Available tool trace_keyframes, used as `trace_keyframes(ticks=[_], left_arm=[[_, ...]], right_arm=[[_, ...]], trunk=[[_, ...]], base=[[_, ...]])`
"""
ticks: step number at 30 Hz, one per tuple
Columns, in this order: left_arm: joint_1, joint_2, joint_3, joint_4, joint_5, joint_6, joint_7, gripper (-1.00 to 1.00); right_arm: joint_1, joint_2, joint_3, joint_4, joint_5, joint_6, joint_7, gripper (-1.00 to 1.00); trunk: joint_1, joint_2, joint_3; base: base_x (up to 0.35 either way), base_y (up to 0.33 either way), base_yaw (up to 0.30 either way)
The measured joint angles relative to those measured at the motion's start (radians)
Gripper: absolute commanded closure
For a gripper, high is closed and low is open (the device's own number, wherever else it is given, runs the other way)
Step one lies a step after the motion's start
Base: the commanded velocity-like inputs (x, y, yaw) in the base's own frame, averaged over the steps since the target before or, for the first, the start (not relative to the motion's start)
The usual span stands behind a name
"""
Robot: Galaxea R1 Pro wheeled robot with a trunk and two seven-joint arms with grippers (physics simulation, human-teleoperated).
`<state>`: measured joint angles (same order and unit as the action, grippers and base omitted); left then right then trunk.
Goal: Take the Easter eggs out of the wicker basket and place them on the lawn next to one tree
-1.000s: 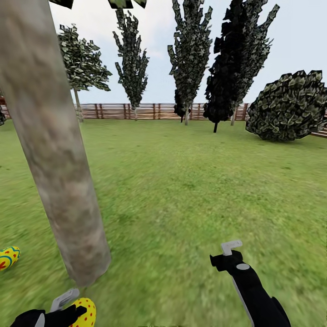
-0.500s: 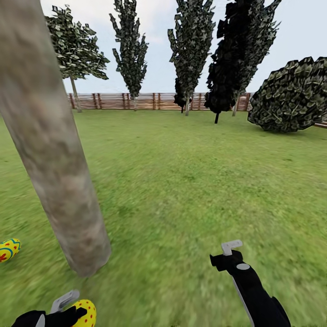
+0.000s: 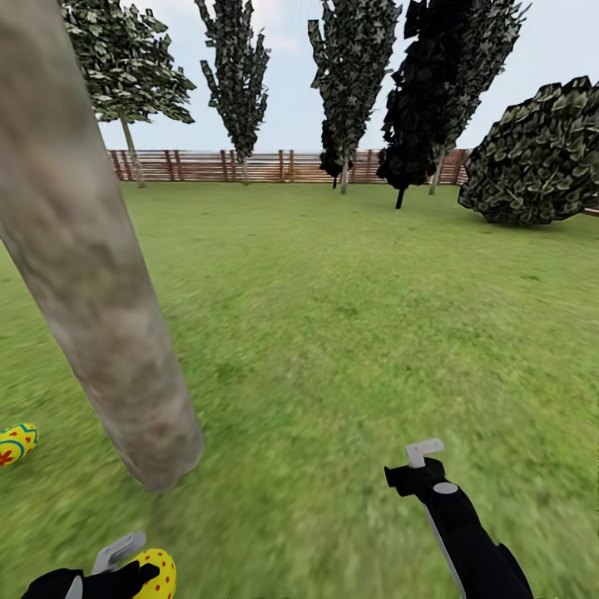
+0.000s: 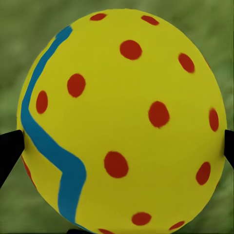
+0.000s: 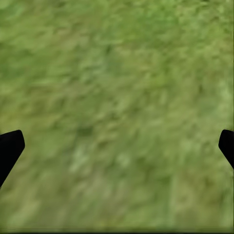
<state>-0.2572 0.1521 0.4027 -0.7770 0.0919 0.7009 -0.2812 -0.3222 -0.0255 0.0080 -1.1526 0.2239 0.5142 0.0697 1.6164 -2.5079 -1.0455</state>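
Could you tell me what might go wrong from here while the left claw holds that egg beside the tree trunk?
The left claw grips the round egg only at its sides, so it might slip out. Released from a height, it could roll away from the trunk across the lawn. It may also knock the egg already lying there.

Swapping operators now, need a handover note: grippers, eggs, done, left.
Left gripper: shut on an egg, held low near the base of the trunk.
Right gripper: open, nothing between the jaws, over the lawn.
A second egg lies on the grass on the trunk's other side, at the head view's left edge.
Done: at least one egg beside the tree.
Left: set down the held egg by the trunk. Third egg and basket unaccounted for; check them.
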Motion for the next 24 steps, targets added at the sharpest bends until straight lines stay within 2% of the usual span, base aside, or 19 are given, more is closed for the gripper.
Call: trace_keyframes(ticks=[24], left_arm=[[0.0, 0.0, -0.001, 0.0, 0.0, 0.0, 0.0, 1.0]], right_arm=[[0.0, 0.0, 0.004, 0.004, 0.0, 0.0, 0.0, -1.0]], trunk=[[0.011, -0.006, -0.093]], base=[[0.0, 0.0, 0.0]])
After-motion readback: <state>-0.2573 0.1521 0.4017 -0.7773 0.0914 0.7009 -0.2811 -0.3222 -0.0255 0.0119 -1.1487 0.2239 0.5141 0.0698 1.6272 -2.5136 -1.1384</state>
